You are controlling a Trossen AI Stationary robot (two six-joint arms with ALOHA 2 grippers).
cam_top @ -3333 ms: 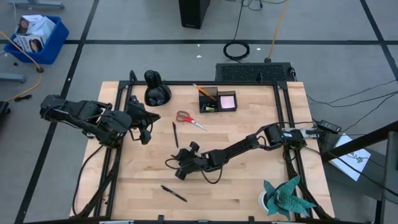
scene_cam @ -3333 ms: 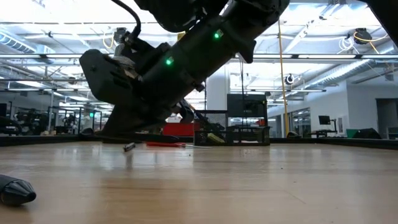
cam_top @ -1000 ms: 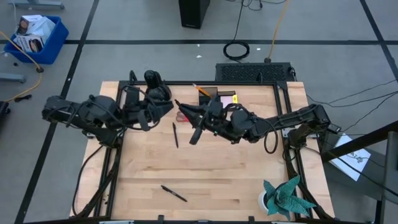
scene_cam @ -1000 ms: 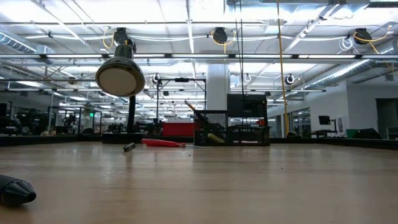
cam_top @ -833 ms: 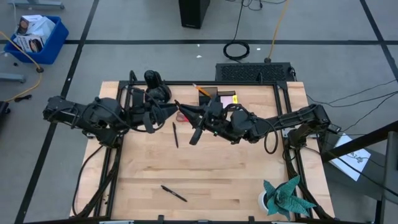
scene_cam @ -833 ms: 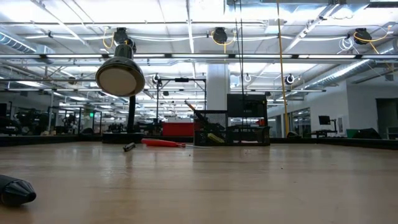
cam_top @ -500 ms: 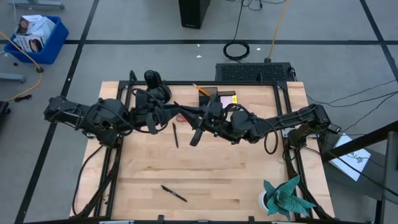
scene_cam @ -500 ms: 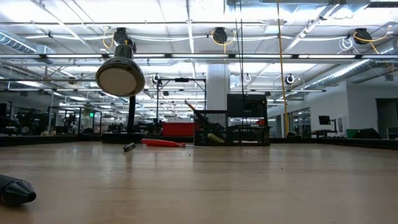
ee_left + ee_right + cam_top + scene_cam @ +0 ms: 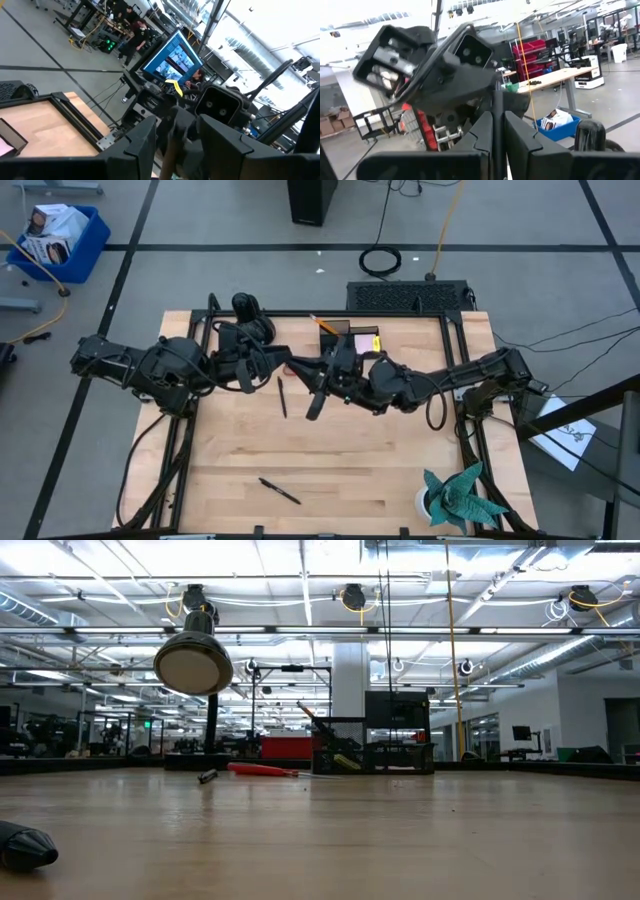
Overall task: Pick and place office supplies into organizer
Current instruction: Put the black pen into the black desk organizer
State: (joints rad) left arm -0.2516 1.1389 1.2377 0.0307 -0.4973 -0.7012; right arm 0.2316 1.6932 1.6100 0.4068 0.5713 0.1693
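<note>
Over the last second our left gripper (image 9: 277,366), fingers apart, has slid rightward to meet the right gripper (image 9: 322,380), which is clamped on a pen (image 9: 313,404) at upper centre, just left of the organizer (image 9: 335,332), so we're reading a handover, not a drop.

Wood table (image 9: 380,470): pens (image 9: 279,491), organizer (image 9: 350,340), maybe scissors (image 9: 262,770).
</note>
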